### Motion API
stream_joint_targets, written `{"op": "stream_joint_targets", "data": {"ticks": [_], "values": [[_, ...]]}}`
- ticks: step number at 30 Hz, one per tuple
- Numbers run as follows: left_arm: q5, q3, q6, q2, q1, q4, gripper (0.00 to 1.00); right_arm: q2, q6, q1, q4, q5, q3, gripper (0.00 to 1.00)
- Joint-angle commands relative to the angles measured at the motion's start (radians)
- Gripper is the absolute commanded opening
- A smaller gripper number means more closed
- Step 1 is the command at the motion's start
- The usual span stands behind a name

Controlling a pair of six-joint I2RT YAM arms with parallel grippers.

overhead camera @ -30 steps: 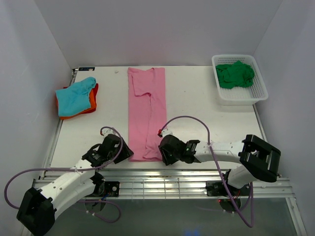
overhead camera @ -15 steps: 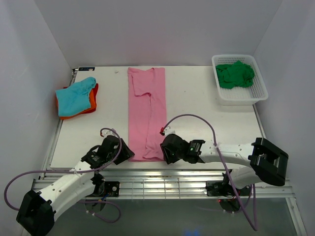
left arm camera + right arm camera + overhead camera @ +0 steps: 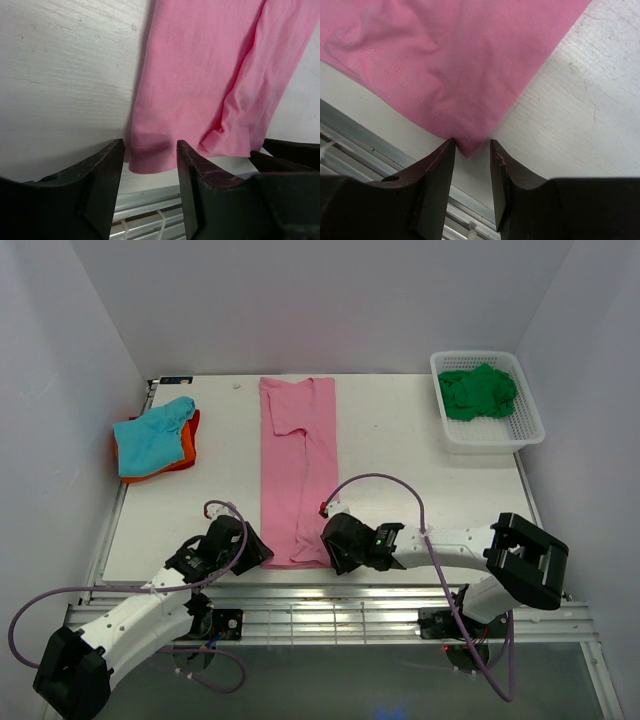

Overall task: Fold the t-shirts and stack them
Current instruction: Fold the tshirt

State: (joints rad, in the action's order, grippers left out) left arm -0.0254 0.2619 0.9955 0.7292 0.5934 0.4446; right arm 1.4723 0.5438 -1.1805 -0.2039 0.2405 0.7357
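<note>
Straddling the pink t-shirt (image 3: pixel 298 470) hem, left end effector (image 3: pixel 149 165) and right end effector (image 3: pixel 472 152) gape, holding nothing

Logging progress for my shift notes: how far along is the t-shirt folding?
Done: the teal shirt lies stacked on the orange shirt at the far left. In hand: the pink shirt is folded into a long strip, and the left gripper and right gripper, both open, straddle its near hem corners. Left: folding the strip up and stacking it, then the green shirt, crumpled in the basket.
</note>
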Motion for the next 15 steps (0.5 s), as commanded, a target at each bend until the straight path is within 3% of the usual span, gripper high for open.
{"op": "stream_joint_targets", "data": {"ticks": [1,15], "values": [[0.001,-0.001,0.006,0.001,0.006,0.028,0.57,0.014,-0.011,-0.008,0.037,0.019,0.045,0.4],[0.012,-0.015,0.014,-0.004,0.006,0.029,0.54,0.06,-0.001,-0.007,0.064,0.01,0.014,0.41]]}}
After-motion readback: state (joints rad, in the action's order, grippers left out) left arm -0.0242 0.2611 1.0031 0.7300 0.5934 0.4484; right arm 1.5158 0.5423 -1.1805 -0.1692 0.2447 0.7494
